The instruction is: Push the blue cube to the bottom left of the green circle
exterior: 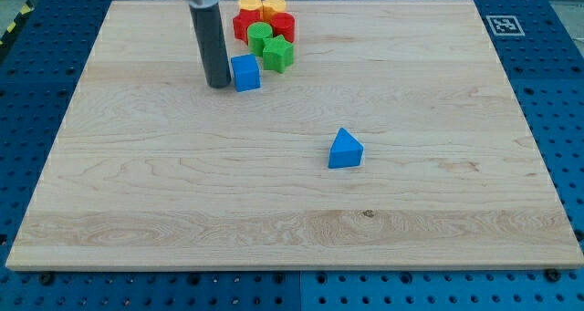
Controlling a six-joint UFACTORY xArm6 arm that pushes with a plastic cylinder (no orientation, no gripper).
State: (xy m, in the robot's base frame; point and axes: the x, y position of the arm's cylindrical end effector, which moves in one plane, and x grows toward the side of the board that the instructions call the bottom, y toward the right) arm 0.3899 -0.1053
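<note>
Tool: my tip touching blue cube | cube upright; bottom-left of green circle

Rod: dark, upright, entering from the view's top.
My tip: on the board, upper left.

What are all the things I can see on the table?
blue cube: one, blue, upper middle, just right of the rod
blue triangle: one, blue, alone near the centre
green circle: one, green, in the top cluster
green block: one, green, star-like, cluster's bottom right
red blocks: two or so, red, in the cluster
yellow blocks: two, yellow, cluster's top
board: one, pale wood
my tip: one, dark, beside the blue cube's left
</note>
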